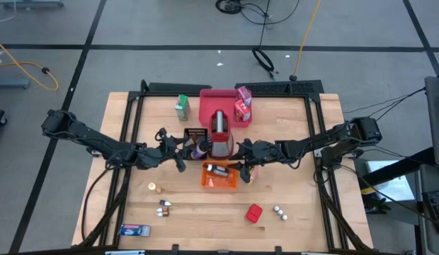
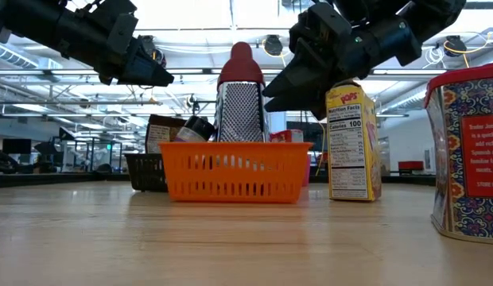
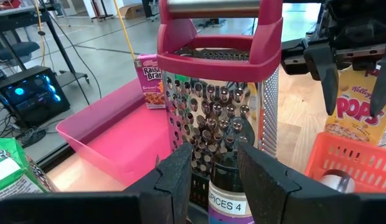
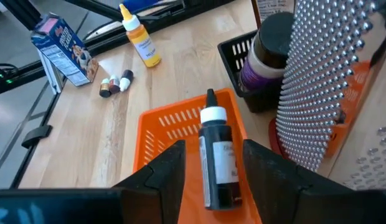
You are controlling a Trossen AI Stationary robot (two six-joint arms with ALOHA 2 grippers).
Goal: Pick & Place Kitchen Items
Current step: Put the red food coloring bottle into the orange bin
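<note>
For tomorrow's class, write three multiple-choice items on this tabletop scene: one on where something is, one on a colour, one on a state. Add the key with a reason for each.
1. Where does the dark bottle with the white collar lie?
A. In the orange basket
B. In the pink tray
C. On the bare table

2. What colour is the top of the metal grater?
A. Blue
B. Red
C. Yellow

3. How does the right gripper stand?
A. Shut on the grater
B. Open above the bottle
C. Shut on a green carton

Key:
1 A: the right wrist view shows the bottle lying inside the orange basket.
2 B: the left wrist view shows a red handle over the silver grating.
3 B: its two fingers stand apart on either side of the bottle, not visibly touching it.
</note>
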